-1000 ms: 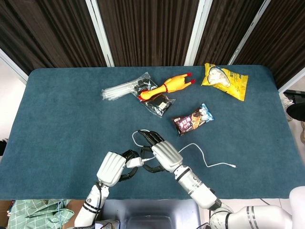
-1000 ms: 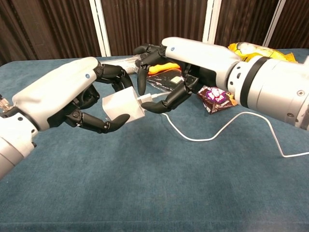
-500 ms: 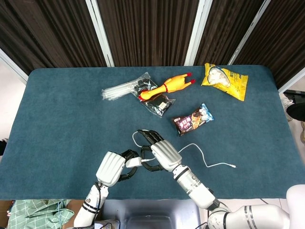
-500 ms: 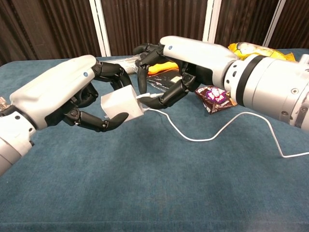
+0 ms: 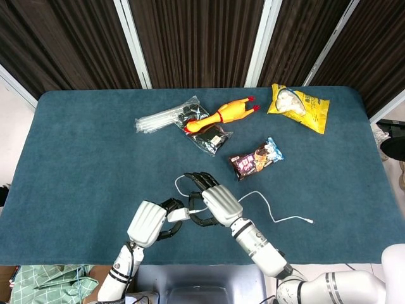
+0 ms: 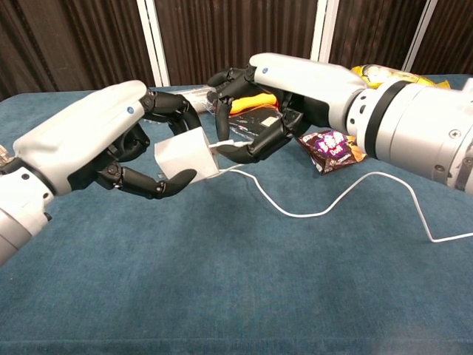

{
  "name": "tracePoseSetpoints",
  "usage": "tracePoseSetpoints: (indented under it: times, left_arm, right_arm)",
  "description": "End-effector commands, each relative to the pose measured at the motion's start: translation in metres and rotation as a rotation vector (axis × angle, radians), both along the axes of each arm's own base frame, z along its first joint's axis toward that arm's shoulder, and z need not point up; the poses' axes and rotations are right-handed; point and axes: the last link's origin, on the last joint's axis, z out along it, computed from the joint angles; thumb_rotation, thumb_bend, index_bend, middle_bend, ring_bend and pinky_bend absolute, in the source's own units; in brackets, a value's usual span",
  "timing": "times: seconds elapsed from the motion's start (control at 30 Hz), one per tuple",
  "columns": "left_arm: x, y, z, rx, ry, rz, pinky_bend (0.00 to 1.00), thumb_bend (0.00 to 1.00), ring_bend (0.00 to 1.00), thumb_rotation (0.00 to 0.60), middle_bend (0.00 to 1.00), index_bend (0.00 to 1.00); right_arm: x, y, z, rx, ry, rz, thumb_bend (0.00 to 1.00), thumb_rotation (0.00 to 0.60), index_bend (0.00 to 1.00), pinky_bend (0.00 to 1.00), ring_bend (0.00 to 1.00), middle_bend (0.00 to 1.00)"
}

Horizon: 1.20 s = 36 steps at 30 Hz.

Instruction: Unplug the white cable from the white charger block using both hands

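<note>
White plastic charger block point(image 6: 183, 157) is being held above the blue felt counter point(image 6: 244, 288) at its near edge, clamped between the thumb and curled fingers of the left hand point(image 6: 111, 144). Against the pictures from a second ago, the block is sitting at nearly the same spot and tilt; the left hand is keeping its grip without visible slip.

Right hand point(image 6: 270, 100) is pinching the plug end of the thin white cable point(image 6: 310, 211) where it meets the block's face, thumb below and fingers curled over the top. Over the last second this hand has been shifting slightly sideways, but the plug still appears seated against the block. Judgement: the pull is being set up or just starting, and separation is not yet achieved; whether a small gap has opened cannot be told from either view.

Beyond the hands, the cable is trailing in a loose curve across the counter toward the robot's right, its free end point(image 5: 310, 220) lying unmoved.

Further back, a dark snack packet point(image 5: 256, 158), a yellow rubber chicken point(image 5: 223, 115), a clear plastic bag point(image 5: 166, 116) and a yellow crisp bag point(image 5: 299, 106) are lying undisturbed.
</note>
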Motion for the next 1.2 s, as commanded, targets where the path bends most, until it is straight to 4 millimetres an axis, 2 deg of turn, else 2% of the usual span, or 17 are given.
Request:
tracePoseSetpoints:
  times: [0.03,0.1,0.37,0.53,0.63,0.8,1.0,1.1,1.2]
  left_arm:
    - [0.000,0.000,0.000,-0.001,-0.001,0.001,1.00,0.67,1.00,0.600,0.86,0.73]
    - [0.000,0.000,0.000,-0.003,-0.006,0.005,1.00,0.67,1.00,0.600,0.86,0.73]
    - [0.000,0.004,0.001,0.007,-0.003,0.003,1.00,0.67,1.00,0.600,0.86,0.73]
    - [-0.005,0.011,0.003,0.020,0.019,0.004,1.00,0.67,1.00,0.600,0.86,0.73]
    - [-0.014,0.016,0.002,0.032,0.064,-0.015,1.00,0.66,1.00,0.600,0.86,0.73]
    - [-0.046,0.032,-0.009,0.034,0.157,-0.025,1.00,0.61,1.00,0.600,0.85,0.73]
    - [-0.077,0.049,-0.029,0.015,0.213,-0.006,1.00,0.57,0.99,0.600,0.79,0.71]
    - [-0.084,0.054,-0.036,0.015,0.226,-0.010,1.00,0.55,0.93,0.600,0.75,0.70]
    - [-0.089,0.058,-0.042,0.015,0.234,-0.010,0.99,0.54,0.87,0.600,0.73,0.69]
  right_arm:
    - [0.000,0.000,0.001,-0.001,0.000,-0.001,0.62,0.600,0.83,0.00,0.00,0.17]
    - [0.000,-0.001,0.002,-0.005,0.001,-0.005,0.63,0.600,0.86,0.00,0.00,0.19]
    - [-0.004,-0.004,0.011,-0.016,0.044,-0.014,0.63,0.600,0.87,0.00,0.00,0.19]
    - [-0.015,-0.008,0.020,-0.041,0.083,-0.022,0.63,0.600,0.87,0.00,0.00,0.19]
    - [-0.030,-0.013,0.027,-0.064,0.125,-0.040,0.63,0.600,0.87,0.00,0.00,0.19]
    - [-0.071,-0.026,0.029,-0.120,0.230,-0.094,0.63,0.600,0.87,0.00,0.00,0.19]
    - [-0.124,-0.049,0.018,-0.171,0.327,-0.191,0.63,0.600,0.87,0.00,0.00,0.19]
    - [-0.143,-0.059,0.008,-0.185,0.369,-0.218,0.63,0.600,0.86,0.00,0.00,0.19]
    - [-0.156,-0.064,-0.001,-0.186,0.417,-0.220,0.63,0.600,0.78,0.00,0.00,0.19]
